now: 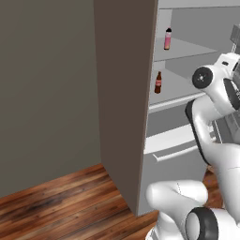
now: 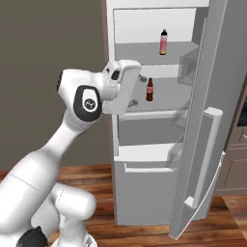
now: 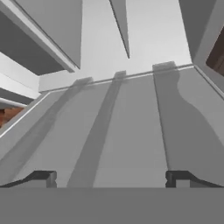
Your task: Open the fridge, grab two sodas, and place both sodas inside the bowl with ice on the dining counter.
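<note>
The fridge [image 2: 144, 183] stands open, its door [image 2: 214, 67] swung out to the right. Inside, a pink soda [image 2: 164, 42] with a black cap stands on the upper shelf, and a dark cola soda [image 2: 149, 90] stands on the shelf below. From the left side both bottles show too, pink [image 1: 168, 39] above cola [image 1: 158, 83]. My gripper [image 2: 137, 90] is open at the cola's shelf height, just left of the bottle and apart from it. In the hand view the open gripper [image 3: 110, 179] looks at the inside of the open fridge door with nothing between its fingers. The bowl and dining counter are out of view.
The open door's silver handle [image 2: 206, 154] hangs close on the right of my arm. A tall brown-grey panel [image 1: 122, 93] flanks the fridge on the left. Below is wooden floor [image 1: 56, 206]. Brown cabinets [image 2: 236, 159] stand behind the door.
</note>
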Robot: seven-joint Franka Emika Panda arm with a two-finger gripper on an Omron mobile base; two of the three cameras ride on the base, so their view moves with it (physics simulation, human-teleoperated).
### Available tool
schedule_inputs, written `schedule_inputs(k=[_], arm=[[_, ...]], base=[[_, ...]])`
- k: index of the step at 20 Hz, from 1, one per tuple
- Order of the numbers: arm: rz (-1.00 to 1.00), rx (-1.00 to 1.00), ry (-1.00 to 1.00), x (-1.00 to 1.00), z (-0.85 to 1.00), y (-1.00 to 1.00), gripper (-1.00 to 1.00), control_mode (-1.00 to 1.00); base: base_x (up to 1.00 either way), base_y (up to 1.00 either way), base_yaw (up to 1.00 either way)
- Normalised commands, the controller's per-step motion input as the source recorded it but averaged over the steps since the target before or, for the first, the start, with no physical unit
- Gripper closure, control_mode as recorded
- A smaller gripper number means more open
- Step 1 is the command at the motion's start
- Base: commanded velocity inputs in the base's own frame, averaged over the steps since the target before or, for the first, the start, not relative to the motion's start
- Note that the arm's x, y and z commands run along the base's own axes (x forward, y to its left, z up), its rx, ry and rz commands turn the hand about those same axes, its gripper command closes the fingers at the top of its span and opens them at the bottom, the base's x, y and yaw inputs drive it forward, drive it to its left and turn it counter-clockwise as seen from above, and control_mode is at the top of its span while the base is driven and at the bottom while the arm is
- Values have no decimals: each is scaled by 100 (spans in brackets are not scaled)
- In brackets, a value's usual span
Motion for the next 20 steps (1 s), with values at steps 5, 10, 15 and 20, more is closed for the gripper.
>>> schedule_inputs(k=[5, 10, 15, 20], arm=[[-6, -6, 20, 35, 0, -85, -100, -100], [-8, -5, 17, 25, 0, -87, -100, -100], [-9, -3, 12, 8, 0, -97, -100, -100], [-10, -1, 7, 0, 0, -100, -100, -100]], base=[[0, 0, 0], [0, 0, 0], [0, 0, 0], [0, 0, 0]])
